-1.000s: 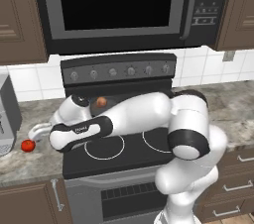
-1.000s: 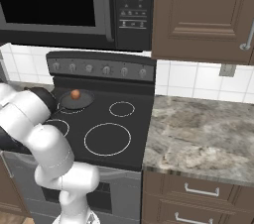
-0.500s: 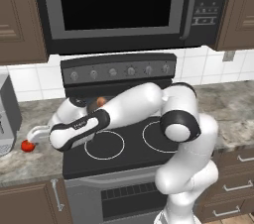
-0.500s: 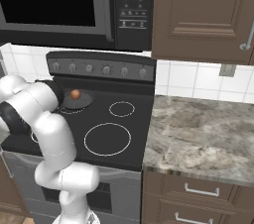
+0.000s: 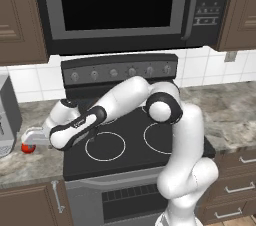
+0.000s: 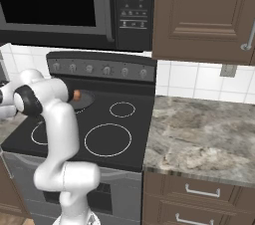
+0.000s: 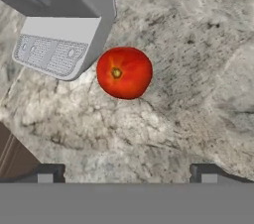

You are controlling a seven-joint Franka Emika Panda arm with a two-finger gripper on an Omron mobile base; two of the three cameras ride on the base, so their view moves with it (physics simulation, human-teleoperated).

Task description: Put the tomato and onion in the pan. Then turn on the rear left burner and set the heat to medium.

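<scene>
The onion [image 6: 76, 94] is already seen in the pan [image 6: 84, 100], left of centre in the right base view. The tomato [image 7: 124, 72] lies ungrasped on the counter [image 7: 198, 69], centre frame, before the open-jawed gripper [image 7: 126, 173]. Burner untouched.

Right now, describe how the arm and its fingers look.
The arm is glossy white with rounded segments and dark grey joint bands; a black strip runs along the forearm. The gripper has two small dark grey fingers with lighter square patches.

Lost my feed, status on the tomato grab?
Gripper open above tomato. Tomato on counter, not held. Grey appliance close beside it.
</scene>
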